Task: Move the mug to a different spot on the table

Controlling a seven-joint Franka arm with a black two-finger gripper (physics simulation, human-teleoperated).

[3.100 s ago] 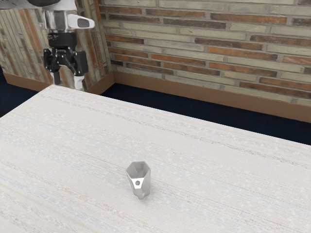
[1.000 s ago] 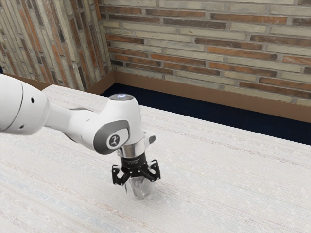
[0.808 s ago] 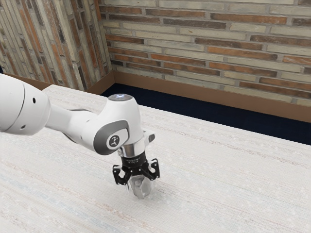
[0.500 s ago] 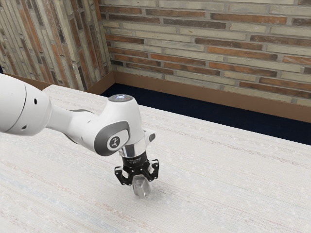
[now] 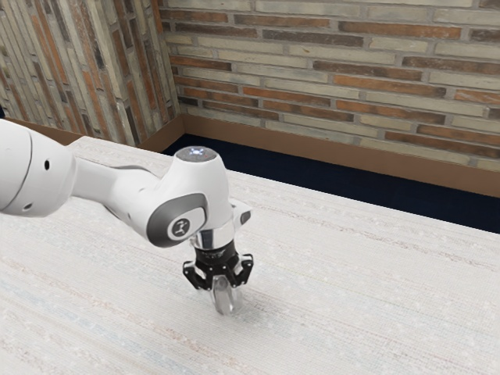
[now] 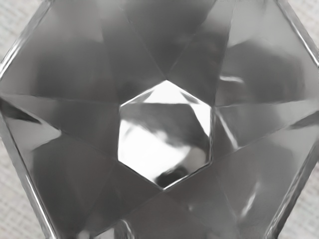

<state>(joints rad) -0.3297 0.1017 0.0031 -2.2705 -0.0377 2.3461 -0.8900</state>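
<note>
The pincer [image 5: 221,287] points straight down and grips the silver faceted mug [image 5: 225,303] from two sides. The mug hangs upright directly under it, above the pale worktop [image 5: 351,273].

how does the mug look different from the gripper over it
The mug is shiny silver-grey with flat facets; the gripper is matte black. The mug is upright with its mouth facing up; the gripper points straight down into that mouth. Both line up on one vertical axis.
</note>
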